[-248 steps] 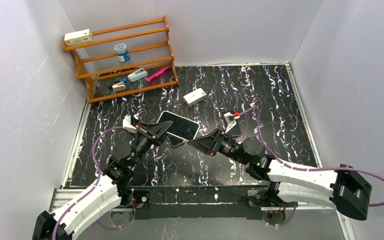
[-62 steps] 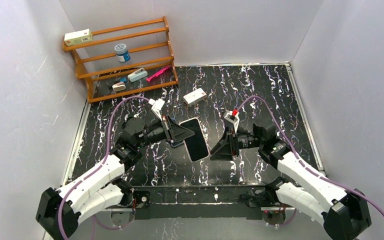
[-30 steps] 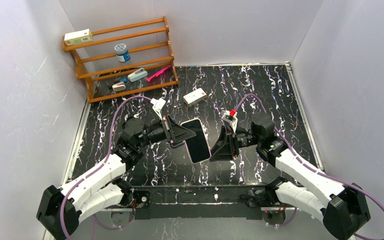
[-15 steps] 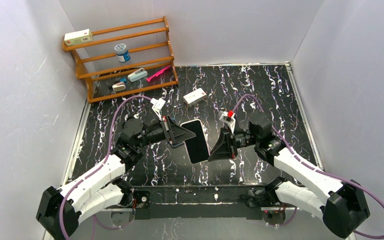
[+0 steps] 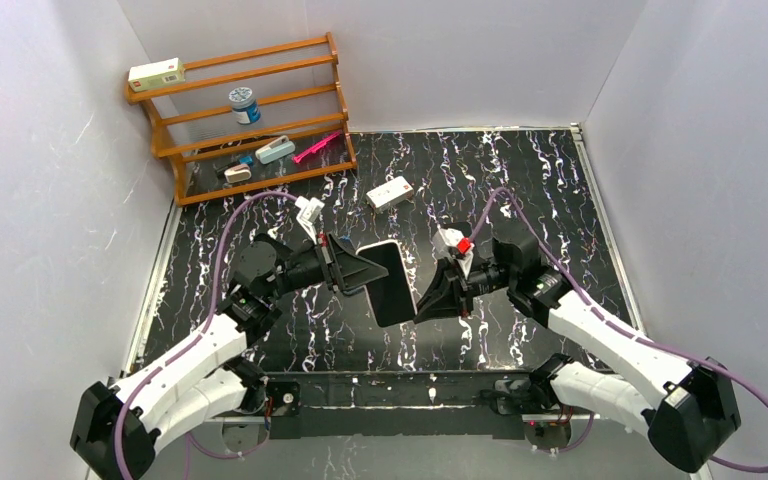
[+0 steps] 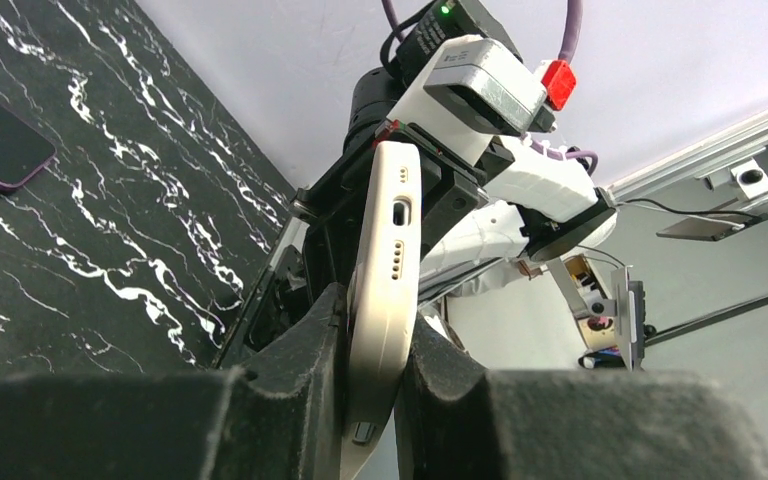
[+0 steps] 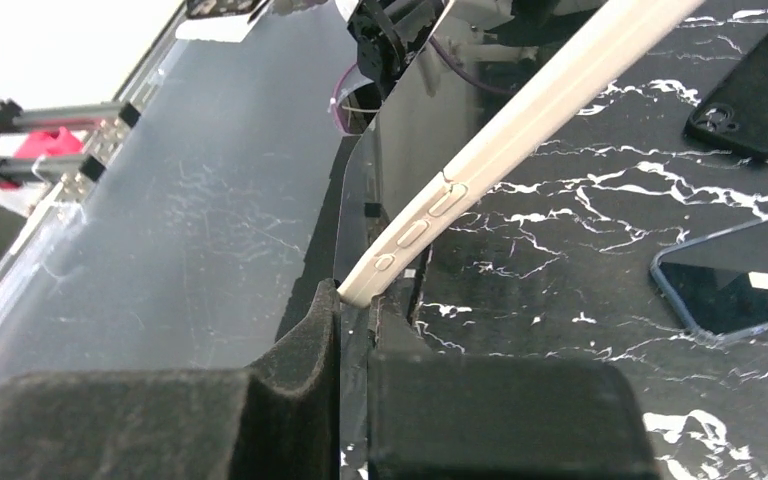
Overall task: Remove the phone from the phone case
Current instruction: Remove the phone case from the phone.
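The phone in its cream case [image 5: 390, 283] is held tilted above the table, between the two arms. My left gripper [image 5: 365, 272] is shut on it from the left. In the left wrist view the case [image 6: 388, 240] stands clamped between my fingers, with its port end up and my left gripper [image 6: 375, 320] around its lower part. My right gripper [image 5: 423, 304] meets the phone's lower right corner. In the right wrist view the case edge with buttons [image 7: 520, 130] runs down into my right gripper [image 7: 358, 300], whose narrow jaws pinch its corner.
A wooden rack [image 5: 245, 110] with small items stands at the back left. A white box [image 5: 390, 192] lies on the black marbled table [image 5: 540, 190]. Other phones lie flat: a purple one [image 6: 0, 135], a black one [image 7: 750, 95] and a blue-edged one [image 7: 735, 285].
My right gripper has moved right and come onto the phone's lower right corner. My left gripper keeps its hold and has shifted the phone slightly.
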Robot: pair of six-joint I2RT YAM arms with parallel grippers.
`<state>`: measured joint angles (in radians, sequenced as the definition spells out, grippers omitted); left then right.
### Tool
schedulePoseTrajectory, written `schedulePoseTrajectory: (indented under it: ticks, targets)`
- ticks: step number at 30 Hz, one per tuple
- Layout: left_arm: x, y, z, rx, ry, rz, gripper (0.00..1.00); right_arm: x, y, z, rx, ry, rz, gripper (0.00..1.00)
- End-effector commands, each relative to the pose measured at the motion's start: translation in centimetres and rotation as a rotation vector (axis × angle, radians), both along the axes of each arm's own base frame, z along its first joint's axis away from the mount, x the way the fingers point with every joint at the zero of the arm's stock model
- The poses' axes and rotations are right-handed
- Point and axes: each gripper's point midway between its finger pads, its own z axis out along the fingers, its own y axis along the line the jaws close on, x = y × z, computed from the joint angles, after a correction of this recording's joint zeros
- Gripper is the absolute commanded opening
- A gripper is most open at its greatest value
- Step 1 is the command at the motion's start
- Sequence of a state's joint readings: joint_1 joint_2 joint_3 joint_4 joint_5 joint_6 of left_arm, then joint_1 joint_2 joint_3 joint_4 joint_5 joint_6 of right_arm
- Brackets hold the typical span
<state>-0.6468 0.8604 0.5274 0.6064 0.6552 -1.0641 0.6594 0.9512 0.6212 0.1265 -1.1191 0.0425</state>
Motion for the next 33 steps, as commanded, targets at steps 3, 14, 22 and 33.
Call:
schedulePoseTrajectory:
  ticks: [3, 14, 22, 33]
  targets:
    - [-5.5, 1.1, 4.6, -0.144, -0.052, -0.193, 0.00, 4.7, 1.7, 0.7, 0.021, -0.363, -0.061, 0.01]
    - [-6.3, 1.2, 3.8, -0.142, -0.031, -0.223, 0.00, 5.1, 3.3, 1.3, -0.048, -0.601, -0.014, 0.01]
    - [-5.5, 1.0, 3.0, -0.134, -0.018, -0.191, 0.00, 7.1, 4.4, 1.1, -0.079, -0.661, -0.139, 0.01]
    - [2.5, 2.5, -2.3, 0.128, -0.033, 0.292, 0.00, 5.7, 1.4, 2.4, 0.011, -0.438, -0.395, 0.43]
